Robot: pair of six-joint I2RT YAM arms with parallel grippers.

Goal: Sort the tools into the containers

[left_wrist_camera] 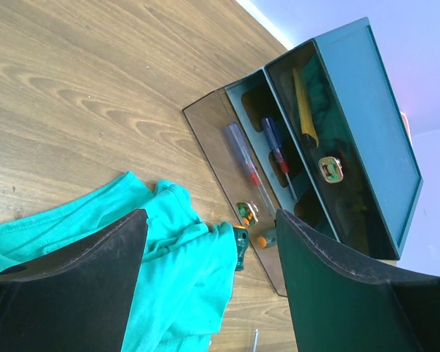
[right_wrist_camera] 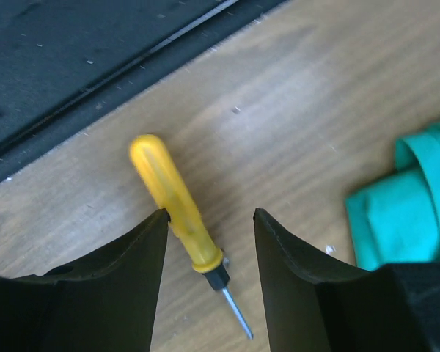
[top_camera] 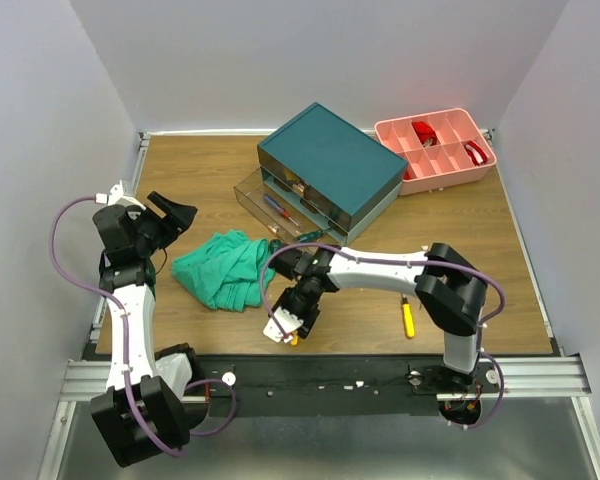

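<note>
Lighting: bright, even, diffuse from overhead; we log only faint, soft shadows on the wood.
Glare: pale sheen along the yellow screwdriver handle (right_wrist_camera: 165, 191) between the fingers (right_wrist_camera: 95, 293) of the right gripper (right_wrist_camera: 210, 214); reflections on the clear drawer fronts (left_wrist_camera: 227, 169) ahead of the left gripper (left_wrist_camera: 211, 220).
Focus: we find the near fingers dark and soft-edged, the wood grain beyond them sharp.
Overhead view: slightly coarse.

Lab test cell: white partition walls (top_camera: 310, 50), aluminium rail (top_camera: 540, 376).
</note>
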